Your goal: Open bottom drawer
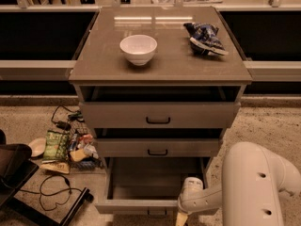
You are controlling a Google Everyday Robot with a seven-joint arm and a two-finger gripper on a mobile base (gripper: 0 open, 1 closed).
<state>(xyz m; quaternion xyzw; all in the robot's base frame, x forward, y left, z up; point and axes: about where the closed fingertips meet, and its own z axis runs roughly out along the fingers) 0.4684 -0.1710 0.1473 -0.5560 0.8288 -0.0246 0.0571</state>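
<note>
The grey-beige cabinet point(160, 65) has three drawers. The bottom drawer point(136, 205) is pulled well out, and its plain flat grey inside point(155, 178) holds nothing I can see. Its small black bar handle point(156, 213) sits at the lower edge of the view. My gripper point(181, 216) hangs at the drawer front's right end, just right of the handle, partly cut off by the frame edge. The white arm point(254, 187) reaches in from the lower right.
The middle drawer point(157, 148) and top drawer point(157, 115) each stand slightly out. A white bowl point(138, 49) and a blue chip bag point(205, 38) lie on the cabinet top. Snack packets point(66, 147), a black cable point(51, 192) and a dark chair point(14, 168) crowd the floor at left.
</note>
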